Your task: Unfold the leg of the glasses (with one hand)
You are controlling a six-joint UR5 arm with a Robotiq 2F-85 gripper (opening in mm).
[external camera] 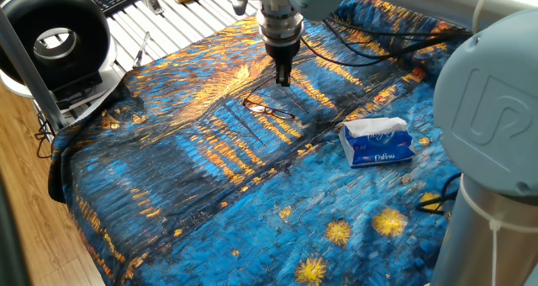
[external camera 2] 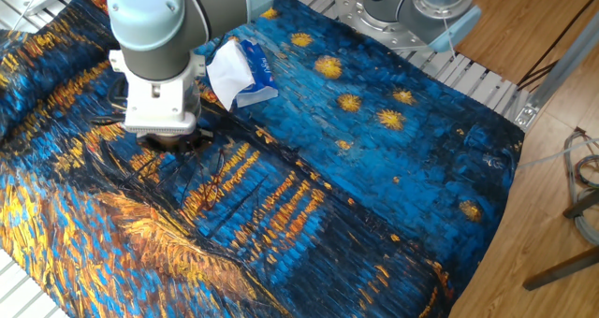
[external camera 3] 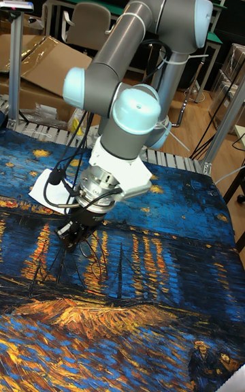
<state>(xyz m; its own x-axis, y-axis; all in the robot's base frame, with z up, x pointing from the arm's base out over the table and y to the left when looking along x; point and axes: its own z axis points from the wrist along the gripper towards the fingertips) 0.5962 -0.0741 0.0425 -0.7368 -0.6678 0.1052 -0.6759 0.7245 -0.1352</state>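
Observation:
The glasses (external camera: 269, 109), thin-rimmed and dark, lie flat on the blue-and-orange painted cloth (external camera: 193, 193) near the table's middle. My gripper (external camera: 284, 81) hangs point-down just beyond them, a short way above the cloth and apart from the frame. Its black fingers sit close together with nothing between them. In the tall fixed view the gripper (external camera 3: 69, 237) shows as a dark block under the silver wrist. In the other fixed view the wrist flange (external camera 2: 161, 122) hides most of the fingers but not the glasses.
A blue-white tissue pack (external camera: 378, 143) (external camera 2: 239, 73) lies right of the glasses. Black cables (external camera: 370, 42) trail over the cloth behind the gripper. A black ring-shaped device (external camera: 55, 38) stands at the far left. The bulky grey arm base (external camera: 492, 151) fills the right edge.

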